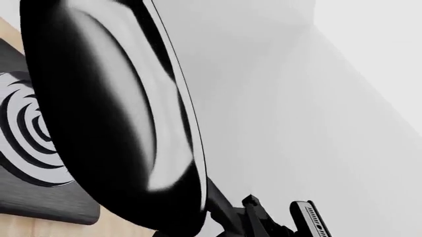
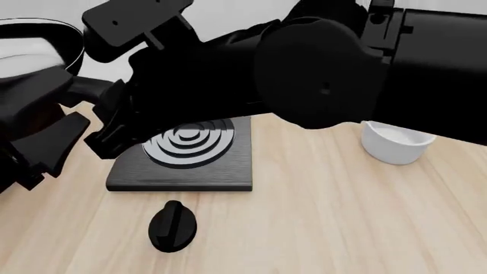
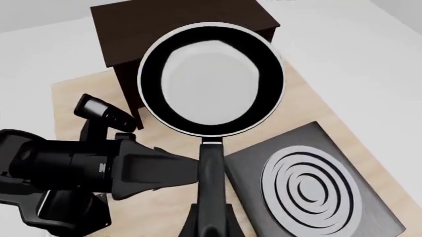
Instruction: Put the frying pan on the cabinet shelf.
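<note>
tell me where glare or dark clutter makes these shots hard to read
Left wrist view: the frying pan fills the frame, with soft white glare streaks on its gloss. Front view: black arms and pan merge into one dark mass up top. Right wrist view: clearest, the pan's base reflects white; cabinet and stove plate are sharp.

No text, label, brand or number can be read anywhere — every surface in view is unmarked.

Even, bright, soft light fills my views, laying broad white glare streaks on the glossy frying pan (image 1: 118, 113) at nine o'clock in my left wrist view, only faint shadows on the tabletop (image 2: 327, 217), everything sharp.
</note>
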### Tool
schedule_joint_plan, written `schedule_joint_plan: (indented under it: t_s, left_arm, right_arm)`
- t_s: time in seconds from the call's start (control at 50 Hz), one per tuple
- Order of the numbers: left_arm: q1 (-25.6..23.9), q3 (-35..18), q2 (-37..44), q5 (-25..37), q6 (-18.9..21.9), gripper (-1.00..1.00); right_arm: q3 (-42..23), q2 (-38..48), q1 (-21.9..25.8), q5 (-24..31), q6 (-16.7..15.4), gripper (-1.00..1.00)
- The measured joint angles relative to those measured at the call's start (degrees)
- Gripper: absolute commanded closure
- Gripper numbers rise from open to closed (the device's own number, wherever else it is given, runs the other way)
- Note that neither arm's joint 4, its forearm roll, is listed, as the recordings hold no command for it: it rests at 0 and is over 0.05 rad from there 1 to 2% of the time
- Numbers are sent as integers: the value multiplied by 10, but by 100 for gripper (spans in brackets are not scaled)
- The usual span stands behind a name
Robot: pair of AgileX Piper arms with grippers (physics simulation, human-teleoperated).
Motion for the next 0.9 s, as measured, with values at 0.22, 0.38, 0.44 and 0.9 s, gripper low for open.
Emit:
schedule_joint_plan:
  t_s: [0.22, 0.38, 0.44, 0.9]
  left_arm:
    - [1, 2, 2, -2, -2, -100]
    - [2, 6, 4, -9, -3, -100]
    - [2, 8, 6, -13, -4, -100]
    - [2, 14, 9, -26, -20, 100]
  right_arm:
    - [6, -2, 17, -6, -1, 100]
    - [15, -7, 23, -11, 2, 100]
    - [19, -9, 25, -14, 6, 100]
    - [28, -11, 29, -27, 17, 100]
